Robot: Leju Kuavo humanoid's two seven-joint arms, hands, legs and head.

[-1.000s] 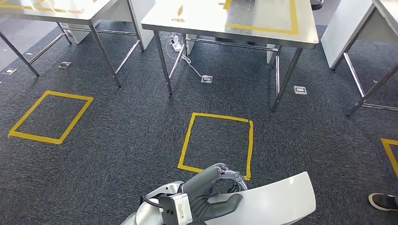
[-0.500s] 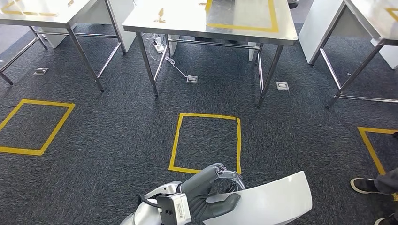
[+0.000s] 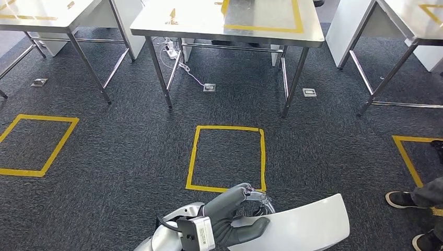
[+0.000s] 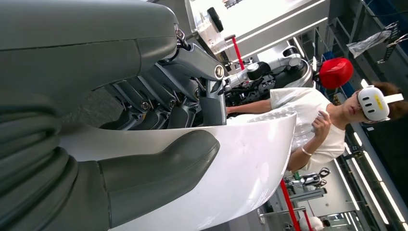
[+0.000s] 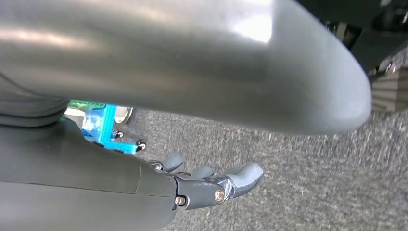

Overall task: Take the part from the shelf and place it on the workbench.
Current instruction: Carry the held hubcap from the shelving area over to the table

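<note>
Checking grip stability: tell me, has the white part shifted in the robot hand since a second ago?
No. The white part sits alike against the left robot hand; the floor shift is camera motion.

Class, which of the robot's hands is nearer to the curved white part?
Left. The left hand grips the white part, thumb across its face. The right hand hangs over the carpet, apart from it.

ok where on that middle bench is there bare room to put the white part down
The middle bench is bare steel inside its yellow tape outline and in the strip left of it. A small yellowish item sits further left. The left hand holds the white part.
</note>
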